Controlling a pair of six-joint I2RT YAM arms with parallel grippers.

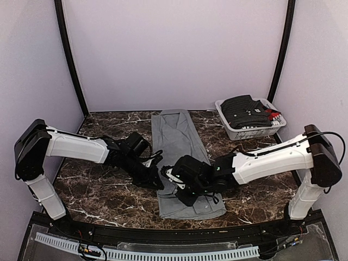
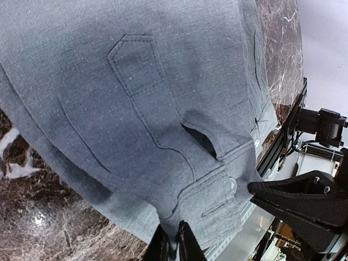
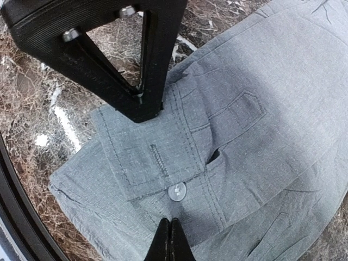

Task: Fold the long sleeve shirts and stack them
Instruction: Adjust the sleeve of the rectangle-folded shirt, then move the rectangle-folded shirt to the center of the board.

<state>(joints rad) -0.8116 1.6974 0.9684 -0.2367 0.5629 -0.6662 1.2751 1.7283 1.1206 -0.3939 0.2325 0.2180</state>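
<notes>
Left of the white plastic laundry basket (image 1: 250,132), the plain grey long-sleeve cloth shirt (image 1: 176,136) lies as a narrow strip with its sleeves tucked in. By my judgement the crosswise folds and the stacking are still left. The left gripper (image 2: 173,244) pinches a tucked-in sleeve near its cuff. The right gripper (image 3: 171,236) is closed just beside it, and I cannot tell whether it holds cloth. Dark striped garments (image 1: 244,110) fill the basket.

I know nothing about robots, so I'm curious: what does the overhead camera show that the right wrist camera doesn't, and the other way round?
Only overhead: the full length of the grey shirt, the right arm and its white body, and a white basket of dark clothes at the back right. Only the right wrist: a small button and stitching close up. Both: the shirt on the marble table, with the right claw shut over it.
</notes>
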